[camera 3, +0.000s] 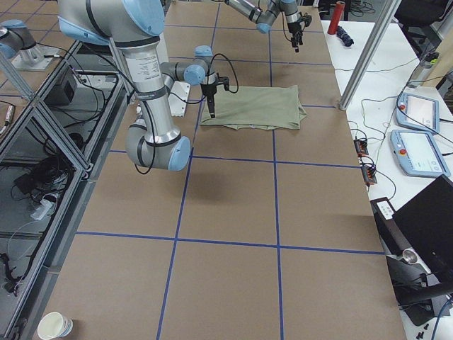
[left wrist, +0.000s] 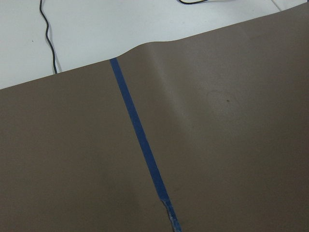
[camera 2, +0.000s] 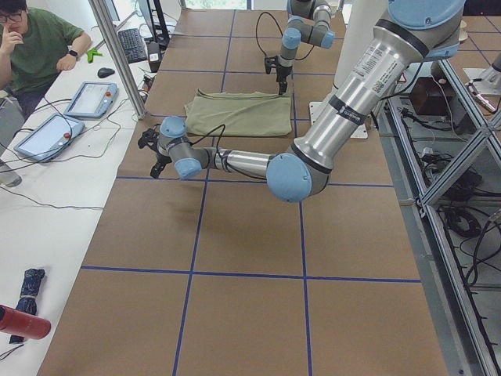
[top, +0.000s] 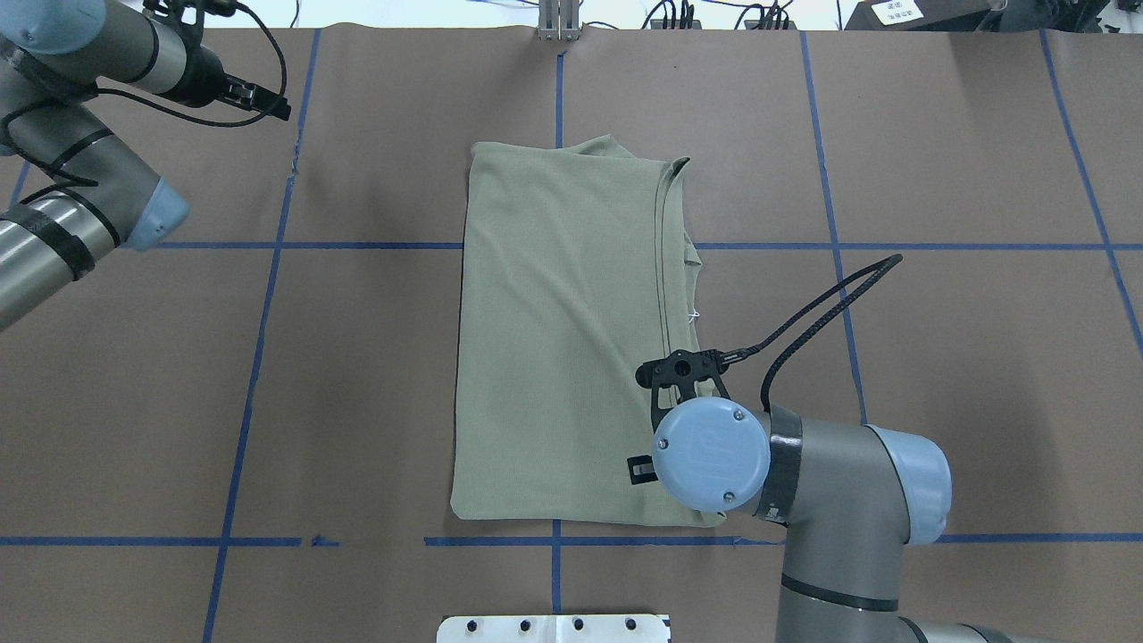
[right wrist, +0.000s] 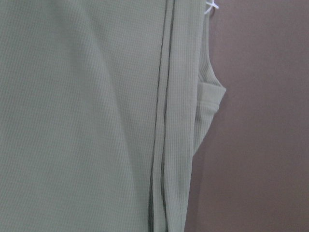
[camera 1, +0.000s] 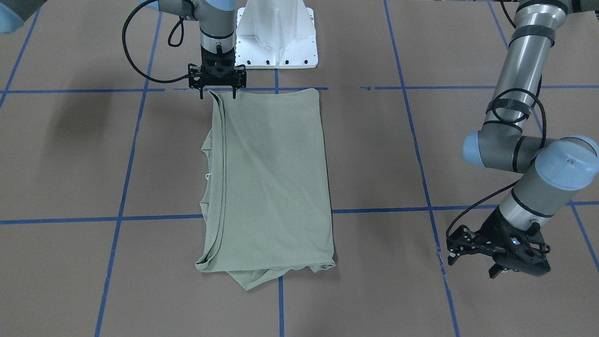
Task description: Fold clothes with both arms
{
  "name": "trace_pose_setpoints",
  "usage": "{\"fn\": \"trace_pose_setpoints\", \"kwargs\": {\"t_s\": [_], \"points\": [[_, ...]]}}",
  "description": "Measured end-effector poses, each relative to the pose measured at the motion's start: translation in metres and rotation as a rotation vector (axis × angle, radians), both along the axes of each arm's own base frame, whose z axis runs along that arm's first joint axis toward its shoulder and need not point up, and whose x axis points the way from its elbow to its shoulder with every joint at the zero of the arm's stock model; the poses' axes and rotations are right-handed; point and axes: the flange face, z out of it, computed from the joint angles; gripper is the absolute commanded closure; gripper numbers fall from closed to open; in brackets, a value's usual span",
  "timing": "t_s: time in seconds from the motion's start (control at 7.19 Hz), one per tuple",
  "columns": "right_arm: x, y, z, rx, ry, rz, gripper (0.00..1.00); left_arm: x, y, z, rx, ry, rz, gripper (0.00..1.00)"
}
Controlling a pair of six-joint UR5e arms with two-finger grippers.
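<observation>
The sage-green shirt lies folded into a long rectangle at the table's middle, also seen from overhead. Its collar and white tag loop stick out of one long edge. My right gripper points straight down with its jaws open, straddling the shirt's near corner by the pedestal. Overhead its wrist hides the fingers. The right wrist view shows shirt fabric, the layered edge and bare table. My left gripper is open and empty, well off to the side of the shirt, near the table's far edge.
The white pedestal base stands just behind the shirt. Blue tape lines grid the brown table. An operator sits at a side desk with control tablets. A paper cup stands at one table end.
</observation>
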Motion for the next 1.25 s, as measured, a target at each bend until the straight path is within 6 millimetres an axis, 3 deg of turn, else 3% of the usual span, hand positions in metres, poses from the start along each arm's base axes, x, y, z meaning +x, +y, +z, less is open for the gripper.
{"fn": "trace_pose_setpoints", "kwargs": {"t_s": [0.28, 1.25], "points": [[-0.010, -0.015, 0.005, 0.021, 0.029, -0.081, 0.00, 0.000, 0.000, -0.001, 0.001, 0.000, 0.000, 0.00], [-0.011, -0.018, 0.052, -0.018, 0.125, -0.140, 0.00, 0.001, 0.000, -0.001, 0.001, 0.000, 0.001, 0.00]]}}
